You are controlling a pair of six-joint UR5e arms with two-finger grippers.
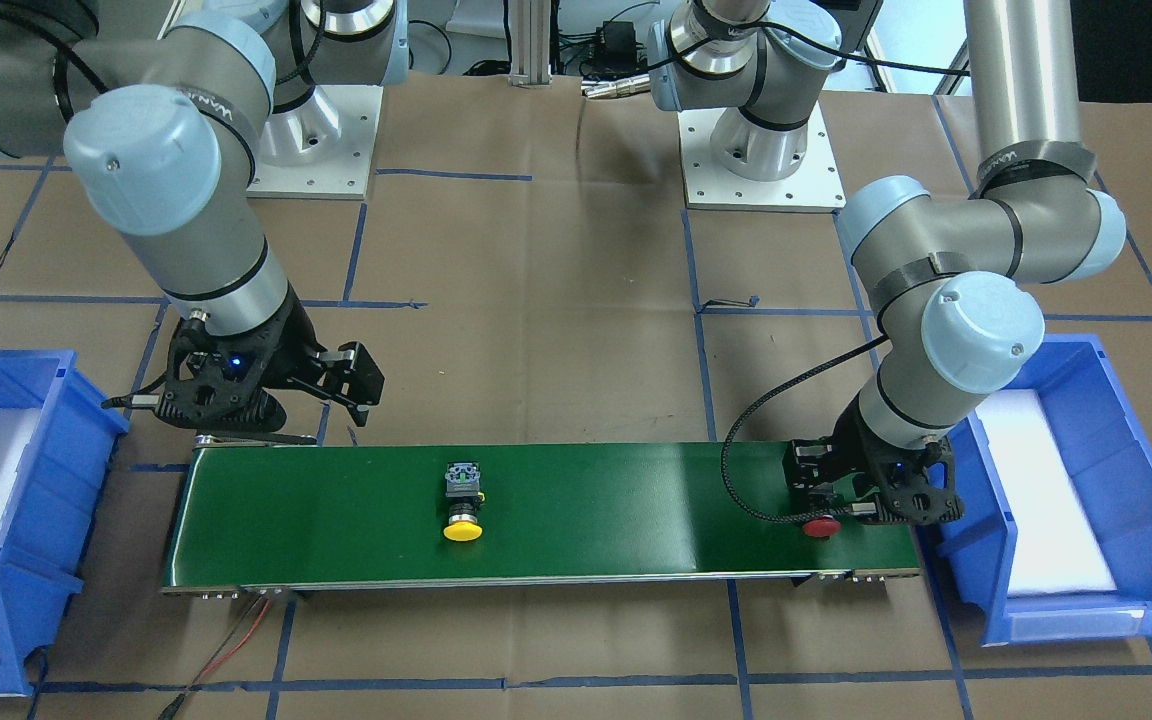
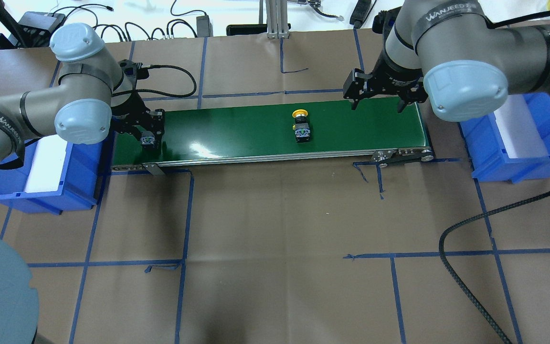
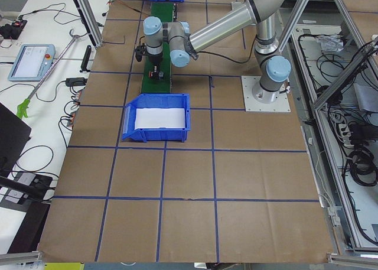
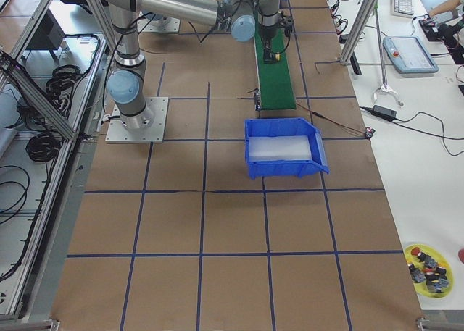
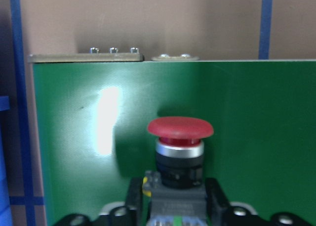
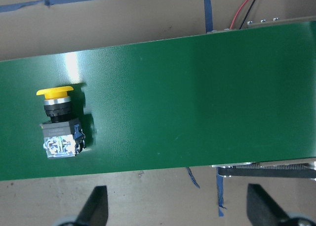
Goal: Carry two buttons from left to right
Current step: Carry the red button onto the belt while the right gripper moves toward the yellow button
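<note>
The red button (image 1: 821,526) lies on its side at the left end of the green conveyor belt (image 1: 636,510), cap toward the belt's outer edge. My left gripper (image 1: 823,495) is half open over its black-and-grey body; in the left wrist view the fingers (image 5: 134,199) are on both sides of the red button (image 5: 180,147). The yellow button (image 1: 462,505) lies on its side near mid-belt and shows in the overhead view (image 2: 301,125) and the right wrist view (image 6: 57,122). My right gripper (image 2: 376,102) is open and empty above the belt's right end, apart from the yellow button.
A blue bin (image 2: 36,200) with white padding stands beyond the belt's left end, under my left arm. A second blue bin (image 2: 509,169) stands beyond the right end. Brown paper with blue tape lines covers the table. A black cable (image 2: 470,267) loops at the near right.
</note>
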